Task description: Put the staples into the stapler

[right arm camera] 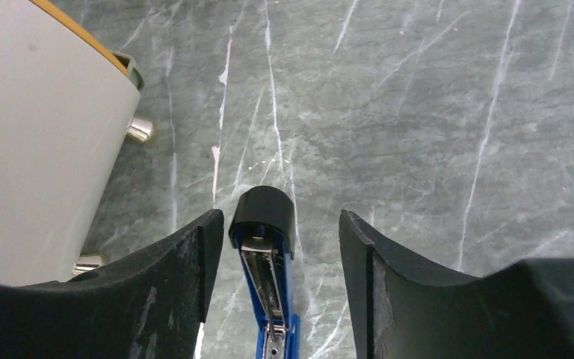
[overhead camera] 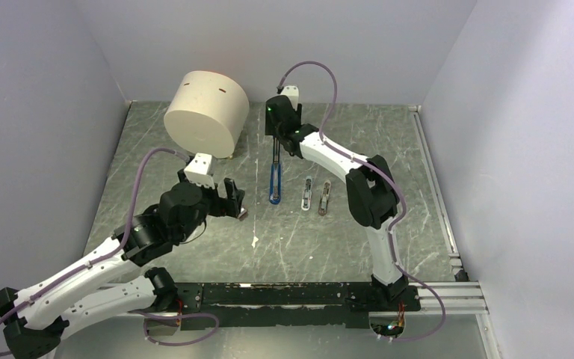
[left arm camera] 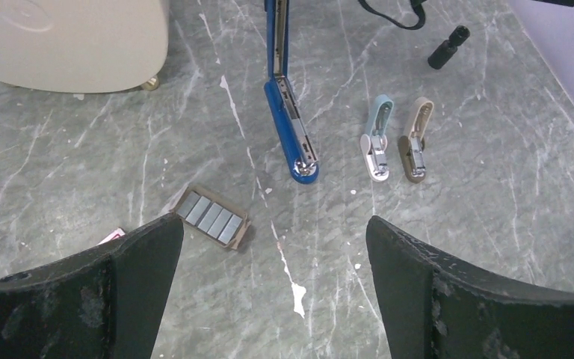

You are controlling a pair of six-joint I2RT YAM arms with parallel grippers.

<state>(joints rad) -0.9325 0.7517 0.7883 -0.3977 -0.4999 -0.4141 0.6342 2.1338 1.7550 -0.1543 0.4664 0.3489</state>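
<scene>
This is looking like a robot lab. Here plain pale wall panels (overhead camera: 37,112) are boxing in a grey marble-patterned table (overhead camera: 306,247).

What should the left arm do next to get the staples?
Probably lower the left gripper a little forward onto the staples. Its jaws stand open, the staples lie uncovered in their tray just ahead of them, and the stapler already lies opened, its channel showing.

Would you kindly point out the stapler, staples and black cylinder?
stapler (left arm camera: 293,131), left wrist view, open metal channel.
staples (left arm camera: 209,215), left wrist view, middle grey strip.
black cylinder (left arm camera: 448,46), left wrist view, mid-barrel.
</scene>
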